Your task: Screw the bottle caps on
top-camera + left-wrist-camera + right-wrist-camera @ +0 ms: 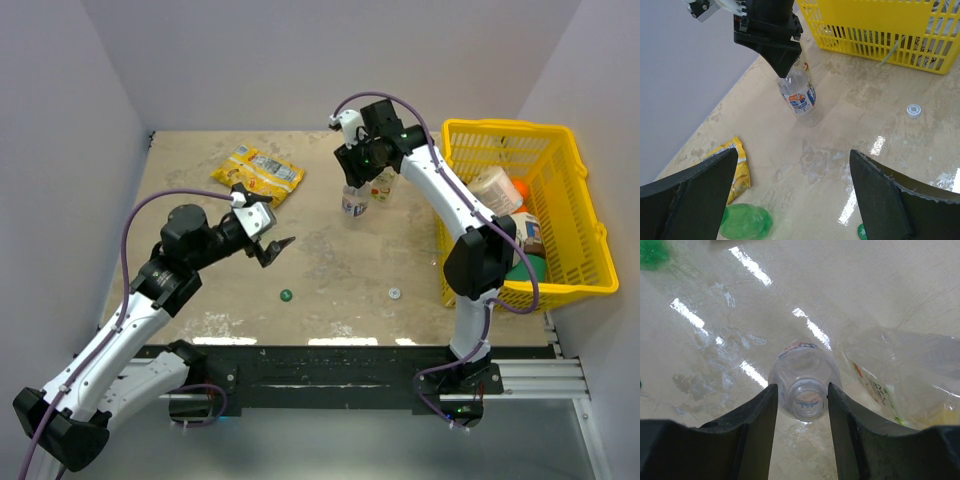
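A clear labelled bottle (352,201) stands upright with no cap; it also shows in the left wrist view (801,97). My right gripper (357,172) is open right above it, and its jaws straddle the open neck (807,401) with small gaps on both sides. A clear plastic packet lies beside it (384,188). A green bottle (742,221) lies under my left gripper (792,152), which is open and empty (272,246). A dark green cap (286,295) and a white cap (394,293) lie on the table.
A yellow snack packet (258,174) lies at the back left. A yellow basket (560,285) holding bulky containers stands at the right, close to the right arm. Grey walls close in the table at the left and back.
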`<state>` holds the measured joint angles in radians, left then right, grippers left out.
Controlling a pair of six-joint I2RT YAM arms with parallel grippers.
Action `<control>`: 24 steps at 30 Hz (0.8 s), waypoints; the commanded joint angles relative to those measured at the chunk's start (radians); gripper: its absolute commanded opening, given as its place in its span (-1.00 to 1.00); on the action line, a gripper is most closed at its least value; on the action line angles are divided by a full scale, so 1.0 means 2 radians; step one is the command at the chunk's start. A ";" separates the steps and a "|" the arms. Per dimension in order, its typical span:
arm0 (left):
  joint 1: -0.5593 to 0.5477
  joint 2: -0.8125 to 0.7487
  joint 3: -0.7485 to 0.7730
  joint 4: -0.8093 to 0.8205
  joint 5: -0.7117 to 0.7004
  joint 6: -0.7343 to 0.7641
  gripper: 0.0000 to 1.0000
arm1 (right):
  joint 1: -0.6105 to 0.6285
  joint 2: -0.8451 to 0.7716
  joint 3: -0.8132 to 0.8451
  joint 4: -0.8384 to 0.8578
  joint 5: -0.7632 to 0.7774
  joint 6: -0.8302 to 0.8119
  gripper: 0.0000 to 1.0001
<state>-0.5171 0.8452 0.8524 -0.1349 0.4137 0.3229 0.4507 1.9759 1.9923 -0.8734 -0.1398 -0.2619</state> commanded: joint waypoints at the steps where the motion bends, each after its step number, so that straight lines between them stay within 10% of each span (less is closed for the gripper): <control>1: 0.004 -0.002 -0.003 0.026 0.009 -0.013 0.97 | 0.000 -0.001 0.012 -0.006 0.015 0.006 -0.05; 11: 0.005 -0.002 -0.007 0.029 0.009 -0.015 0.97 | 0.000 -0.006 -0.002 -0.003 0.028 0.003 -0.06; 18: 0.005 0.002 -0.010 0.031 0.003 -0.014 0.98 | 0.000 -0.018 0.014 -0.007 0.006 -0.009 -0.86; 24: 0.005 0.020 -0.019 0.054 0.020 0.003 0.99 | 0.001 -0.067 0.032 -0.032 -0.036 -0.028 -1.00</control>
<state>-0.5129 0.8612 0.8268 -0.1009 0.4168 0.3145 0.4507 1.9675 2.0045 -0.8993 -0.1326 -0.2783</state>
